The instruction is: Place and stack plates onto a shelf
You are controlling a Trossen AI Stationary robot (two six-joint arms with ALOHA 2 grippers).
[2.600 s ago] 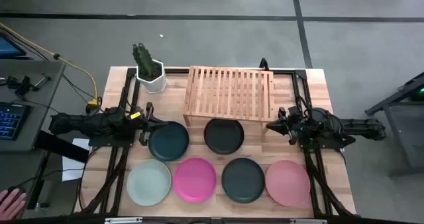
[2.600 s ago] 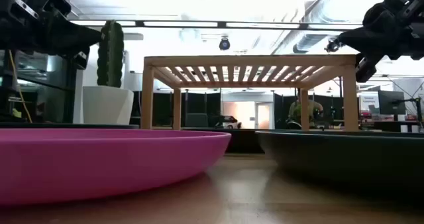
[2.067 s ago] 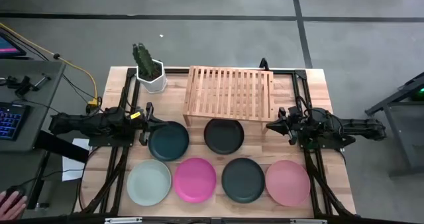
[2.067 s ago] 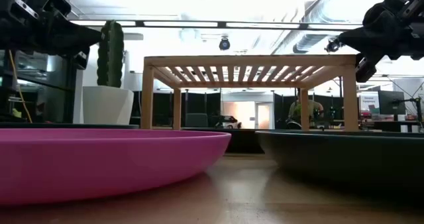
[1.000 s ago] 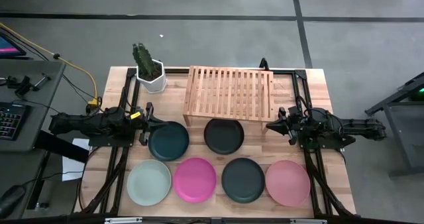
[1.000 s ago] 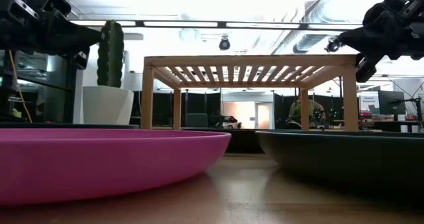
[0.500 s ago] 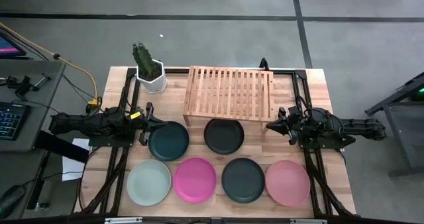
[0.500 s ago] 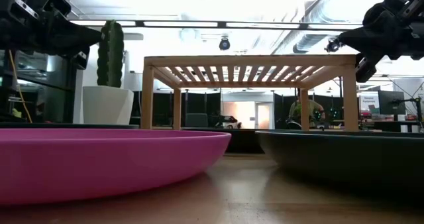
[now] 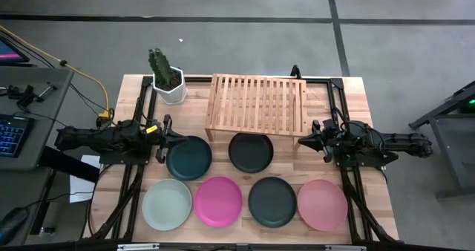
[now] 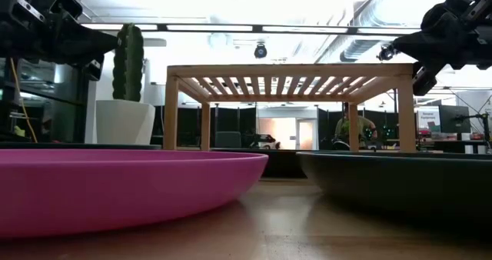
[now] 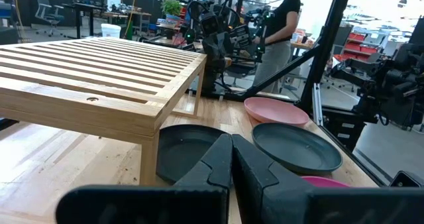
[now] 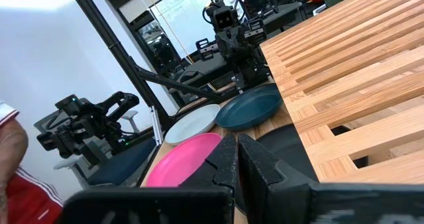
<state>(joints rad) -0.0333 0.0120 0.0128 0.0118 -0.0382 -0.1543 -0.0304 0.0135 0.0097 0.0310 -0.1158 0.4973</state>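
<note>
Both grippers clenched on nothing, held above the table; shelf bare.

My left gripper (image 11: 231, 159) has its fingers pressed together, empty, beside the dark teal plate (image 9: 188, 157); my right gripper (image 12: 237, 159) is likewise closed, beside the shelf (image 9: 256, 105); the black plate (image 9: 250, 151) lies just before the shelf; pale mint plate (image 9: 166, 204), hot pink plate (image 9: 218, 201), grey-green plate (image 9: 272, 201) and light pink plate (image 9: 322, 204) sit in the near row.
</note>
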